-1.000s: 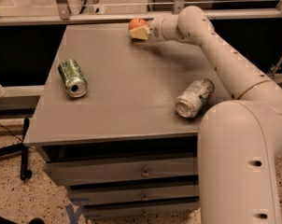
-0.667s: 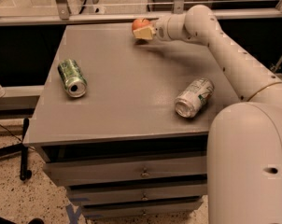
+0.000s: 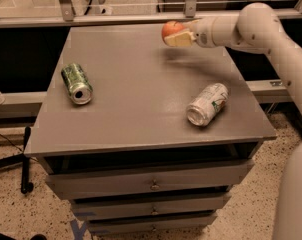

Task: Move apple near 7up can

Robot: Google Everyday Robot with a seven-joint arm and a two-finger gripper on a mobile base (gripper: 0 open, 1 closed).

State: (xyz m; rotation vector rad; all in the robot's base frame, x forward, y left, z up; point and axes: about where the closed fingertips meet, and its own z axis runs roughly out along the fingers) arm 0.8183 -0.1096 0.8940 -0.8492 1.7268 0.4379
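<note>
Apple [image 3: 170, 28] hangs clear of the surface at about 1 o'clock on the cabinet top, with its shadow on the grey just beneath it.

Largest in view is the grey drawer cabinet [image 3: 141, 99], whose flat top bears everything and whose drawers [image 3: 151, 181] are closed. The white robot arm [image 3: 251, 24] reaches in from 3 o'clock along the far edge. The 7up can [image 3: 207, 104] lies on its side at about 4 o'clock, one end toward the front and near the right edge. A dark green can [image 3: 77, 83] lies on its side at 9 o'clock, well apart from both. The gripper [image 3: 176, 35] is pinching the apple, with one cream finger showing under and beside the fruit.

The risks look like these. The 7up can is round and lying down, so a nudge from the arm or the apple could roll it toward the nearby edges. The apple is also round, and if let go above the surface it could bounce or roll off. A grip low on the fruit may also slip during the carry.
</note>
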